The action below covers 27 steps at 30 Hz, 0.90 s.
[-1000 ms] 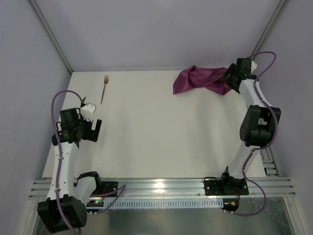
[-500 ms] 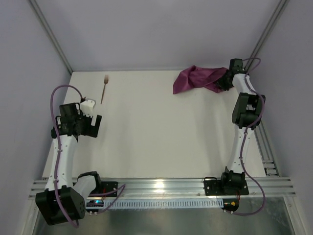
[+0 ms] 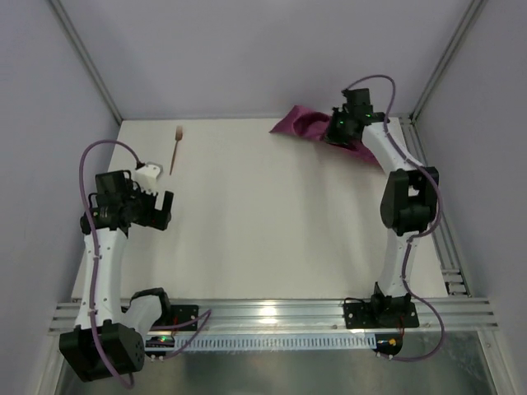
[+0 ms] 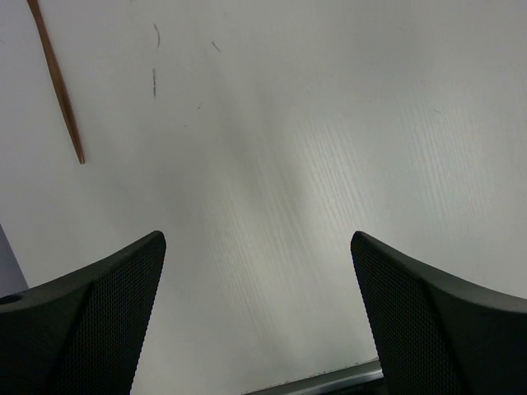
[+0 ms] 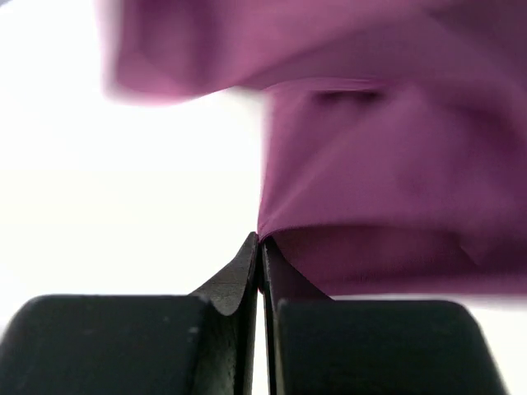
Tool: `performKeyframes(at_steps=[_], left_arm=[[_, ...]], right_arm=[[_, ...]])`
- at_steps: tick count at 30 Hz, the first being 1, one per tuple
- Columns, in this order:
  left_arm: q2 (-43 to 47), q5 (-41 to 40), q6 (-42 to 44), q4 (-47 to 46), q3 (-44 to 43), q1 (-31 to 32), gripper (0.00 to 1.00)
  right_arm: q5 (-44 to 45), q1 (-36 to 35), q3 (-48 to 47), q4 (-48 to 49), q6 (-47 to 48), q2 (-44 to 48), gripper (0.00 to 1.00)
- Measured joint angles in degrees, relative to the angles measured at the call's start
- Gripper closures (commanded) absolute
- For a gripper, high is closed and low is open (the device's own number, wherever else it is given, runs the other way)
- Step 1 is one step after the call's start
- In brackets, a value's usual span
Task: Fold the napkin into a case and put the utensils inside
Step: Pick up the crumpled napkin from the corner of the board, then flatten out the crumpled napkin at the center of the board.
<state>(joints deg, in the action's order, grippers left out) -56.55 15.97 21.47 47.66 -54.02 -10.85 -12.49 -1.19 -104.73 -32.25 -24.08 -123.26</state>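
I've got my right gripper [image 5: 260,244] with jaws pressed together, pinching a fold of the crumpled napkin [image 3: 298,123] at the far right of the table [image 3: 263,214]. My left gripper [image 4: 256,247] hangs spread wide over the left side, with the fork [image 3: 175,146] lying beyond it and the knife-like stick [image 4: 56,82] nearby.

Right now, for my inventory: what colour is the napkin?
Plum purple; the napkin shows best in the right wrist view.

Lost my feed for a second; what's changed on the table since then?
The right pincer shut on the edge of the napkin and pulled the cloth leftward along the far edge of the table. The left pincer stays open over the left side, and the fork lies where it was.
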Motion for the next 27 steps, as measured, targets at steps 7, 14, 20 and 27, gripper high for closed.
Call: performKeyframes(at_steps=[7, 14, 20, 27], left_arm=[[2.40, 3.02, 1.31, 3.76, -1.81, 0.00, 0.02], [3.19, 4.59, 3.04, 5.77, -4.11, 0.00, 0.01], [0.96, 6.91, 3.89, 6.82, -5.53, 0.74, 0.05], [-5.88, 1.86, 4.94, 6.47, -4.83, 16.22, 0.09]], right_arm=[[-7.80, -26.10, -4.26, 5.03, 2.19, 19.63, 0.96], [-8.61, -24.90, 4.20, 14.32, -3.32, 35.67, 0.96], [-1.95, -24.24, 30.49, 20.92, -9.42, 43.04, 0.96], [2.34, -20.41, 53.00, 22.36, -16.17, 38.69, 0.96]])
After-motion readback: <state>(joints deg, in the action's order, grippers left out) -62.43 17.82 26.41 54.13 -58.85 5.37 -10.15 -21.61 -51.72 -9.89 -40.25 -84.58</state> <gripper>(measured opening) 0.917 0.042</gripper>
